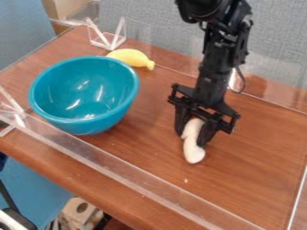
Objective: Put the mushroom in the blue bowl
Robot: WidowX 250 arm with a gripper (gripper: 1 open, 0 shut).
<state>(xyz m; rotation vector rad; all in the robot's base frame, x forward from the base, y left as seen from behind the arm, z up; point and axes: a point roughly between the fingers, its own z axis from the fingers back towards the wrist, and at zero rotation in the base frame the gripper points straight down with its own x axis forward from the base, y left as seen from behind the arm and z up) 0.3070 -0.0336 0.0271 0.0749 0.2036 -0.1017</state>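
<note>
The reddish-brown wooden table [144,162] spreads across most of the view, with a clear, see-through strip [120,171] running along its near side from about 9 o'clock toward 6 o'clock. The black jointed robot arm [221,54] comes in from 1 o'clock and reaches down to the right of the table's middle. The large, round, glossy teal-blue bowl [84,94] stands upright on the wood, between 9 and 10 o'clock from the centre of the view, its open mouth facing up. At the arm's lower end, toward 3 o'clock, the black gripper [195,128] points down, its fingers closed around the upper part of the small cream-white mushroom. That toy mushroom [195,148] lies outside the bowl, toward 4 o'clock from it and well apart from its rim; its pale, rounded lower end points to about 6 o'clock, while its other end is hidden among the fingers. The smooth yellow toy banana [132,58] rests near the bowl's rim, at 1 o'clock from the bowl.
</note>
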